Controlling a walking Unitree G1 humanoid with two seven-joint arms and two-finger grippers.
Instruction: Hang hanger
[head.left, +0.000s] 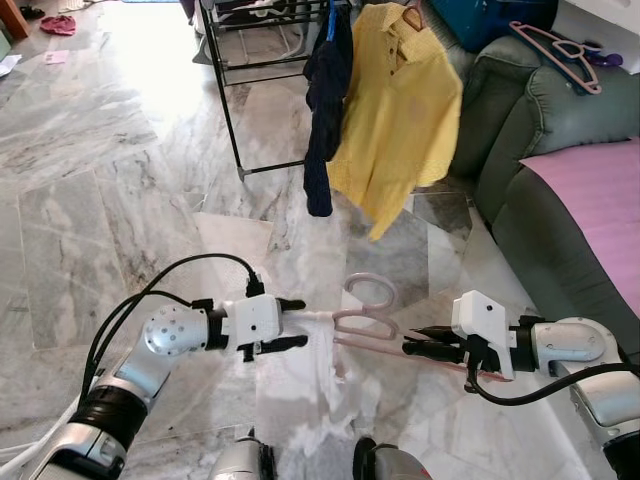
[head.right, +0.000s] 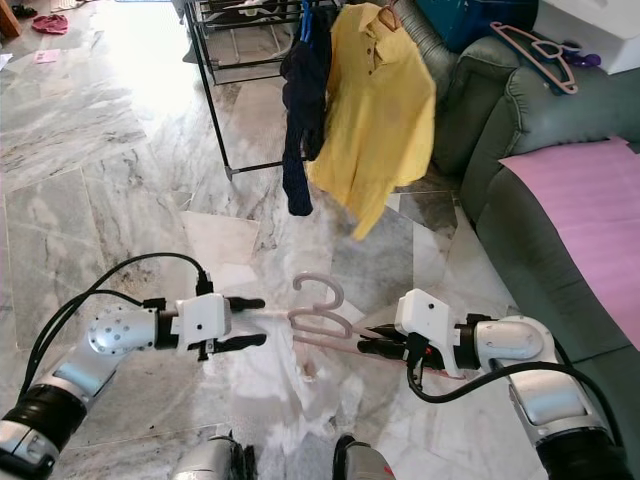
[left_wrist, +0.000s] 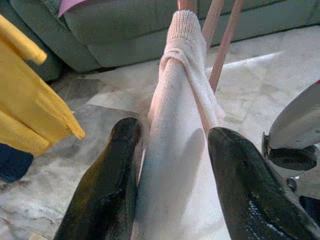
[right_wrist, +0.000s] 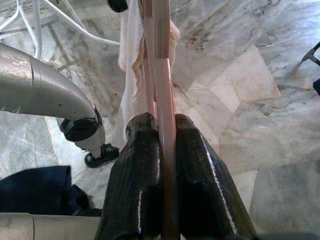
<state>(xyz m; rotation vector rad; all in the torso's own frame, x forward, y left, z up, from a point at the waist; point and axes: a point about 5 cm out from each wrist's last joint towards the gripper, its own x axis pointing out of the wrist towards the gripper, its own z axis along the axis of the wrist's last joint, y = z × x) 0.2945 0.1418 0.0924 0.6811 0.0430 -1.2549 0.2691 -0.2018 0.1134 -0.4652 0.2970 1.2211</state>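
Pink hanger (head.left: 365, 318) held level above marble floor (head.left: 120, 200), right gripper (head.left: 412, 348) clamped on its bar, white cloth (left_wrist: 175, 150) draped over it, left gripper (head.left: 296, 323) spread around cloth, yellow shirt (head.left: 395, 110) on rack (head.left: 250, 60), sofa (head.left: 560, 180) right.

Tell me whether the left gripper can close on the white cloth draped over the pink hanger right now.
Probably yes. The left gripper is open, and in its wrist view the white cloth hangs directly between its fingers, nothing blocking. The right gripper clamps the pink hanger steady.
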